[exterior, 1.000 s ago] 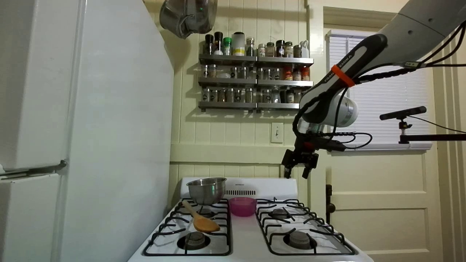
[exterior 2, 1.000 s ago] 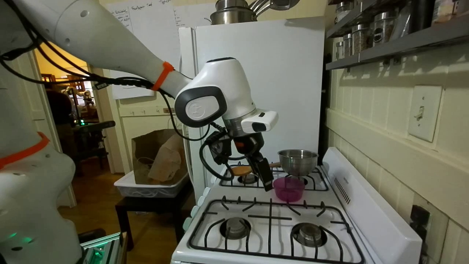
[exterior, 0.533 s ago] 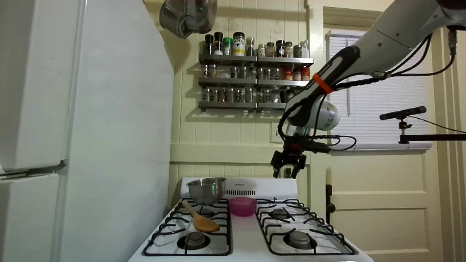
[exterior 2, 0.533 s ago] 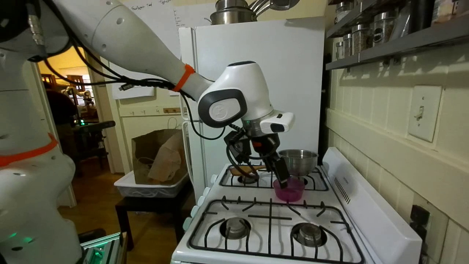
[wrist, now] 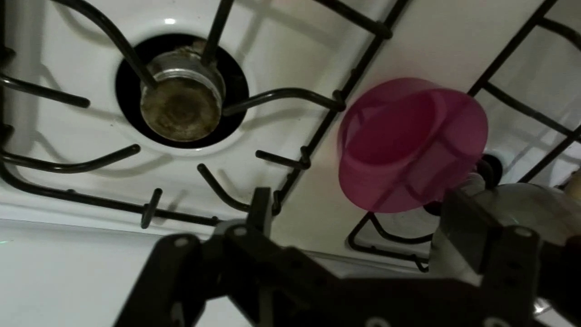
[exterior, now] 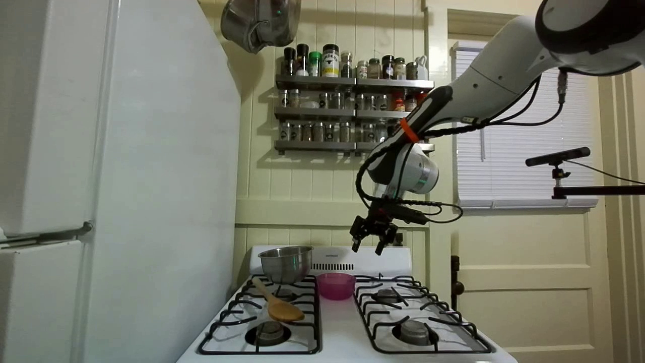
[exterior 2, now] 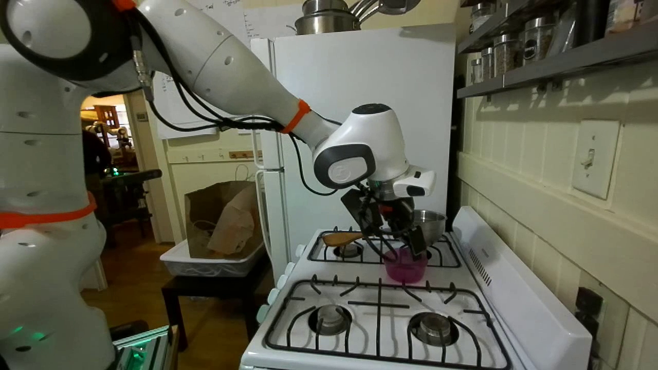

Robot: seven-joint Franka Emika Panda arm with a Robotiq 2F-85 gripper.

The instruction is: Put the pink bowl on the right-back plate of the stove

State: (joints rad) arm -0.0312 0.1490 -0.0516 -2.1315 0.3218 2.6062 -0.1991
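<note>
Pink bowl (exterior: 336, 286): stood upright on the white middle strip of the stove (exterior: 338, 335), toward the rear; it had not shifted over the last second.
End effector (exterior: 367, 249): had swung across to the bowl and nearer the back panel (exterior 2: 519, 290) — the one real change. Its jaws stood wide apart with nothing between them. It hung above the bowl and a little to its right, touching nothing.
Wrist view: the bowl showed just past the jaws, closer in line to the jaw on the pot's side.
Right-back plate (wrist: 144, 76): lay just beside the bowl, which was not yet on it. Grasp, lift and placing were all to come, though the carry looked short.
Silver pot (exterior: 287, 265): sat at the rear left, unmoved. One jaw crossed in front of it in the wrist view, so overshooting that way might have bumped it.
Wooden spoon (exterior: 284, 310): lay unmoved on the left side, seemingly out of the way.
Step in hand: approach, by my reading — a bit more travel over the bowl, then a drop to its rim, seemed called for.
</note>
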